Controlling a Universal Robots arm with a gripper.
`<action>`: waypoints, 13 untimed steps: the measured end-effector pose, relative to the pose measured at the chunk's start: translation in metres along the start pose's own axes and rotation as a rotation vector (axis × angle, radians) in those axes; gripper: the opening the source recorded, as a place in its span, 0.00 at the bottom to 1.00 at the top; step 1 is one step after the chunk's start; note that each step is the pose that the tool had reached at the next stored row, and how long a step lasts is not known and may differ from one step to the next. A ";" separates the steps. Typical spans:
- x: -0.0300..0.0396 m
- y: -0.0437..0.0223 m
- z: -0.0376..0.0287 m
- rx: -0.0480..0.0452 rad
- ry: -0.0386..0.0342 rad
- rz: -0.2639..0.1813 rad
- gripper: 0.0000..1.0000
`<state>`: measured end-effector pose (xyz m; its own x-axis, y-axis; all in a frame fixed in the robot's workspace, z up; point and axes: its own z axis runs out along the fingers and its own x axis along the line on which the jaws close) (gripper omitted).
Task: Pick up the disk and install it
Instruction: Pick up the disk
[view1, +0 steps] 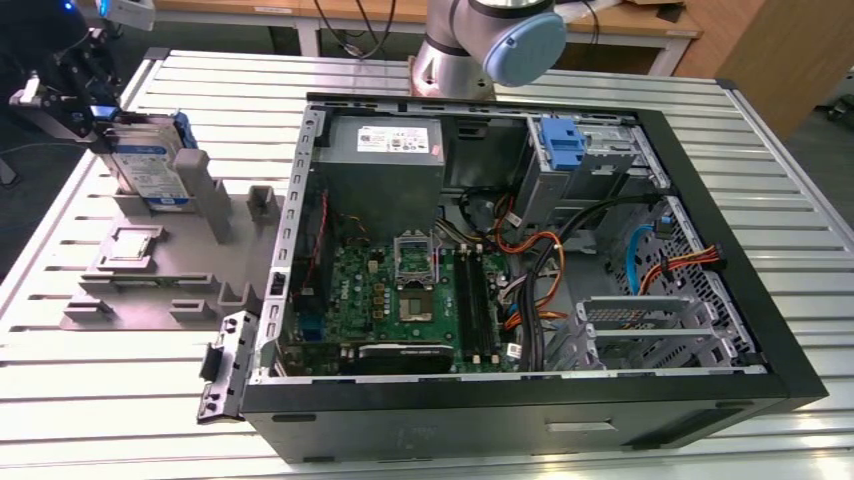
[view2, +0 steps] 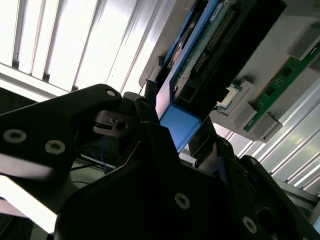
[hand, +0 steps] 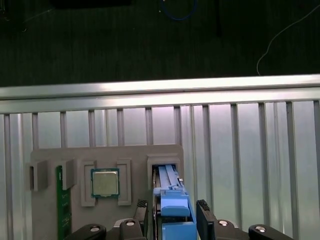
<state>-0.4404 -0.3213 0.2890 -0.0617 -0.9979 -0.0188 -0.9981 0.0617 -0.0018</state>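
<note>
Well, disk (view1: 150, 165) stood on edge in slot of grey holder (view1: 147, 275) on worktop (view1: 120, 400). Pincer (hand: 173, 207) sat around disk's top end, above holder. Could not tell if pincer squeezed disk. Chip (hand: 105, 182) lay in holder beside disk.

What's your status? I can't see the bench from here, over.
Gripper at the disk, by its blue bracket, grip unconfirmed. Disk upright in the grey fixture, outside the open computer case. No obstruction seen between.
</note>
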 end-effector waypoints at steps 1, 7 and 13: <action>0.0000 0.0000 0.0000 0.0000 0.0000 0.002 0.51; 0.0001 -0.0001 0.0007 0.0000 0.0015 0.002 0.51; -0.0004 0.0000 0.0013 0.0005 0.0041 0.002 0.51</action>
<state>-0.4403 -0.3208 0.2877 -0.0638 -0.9979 -0.0148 -0.9980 0.0639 -0.0022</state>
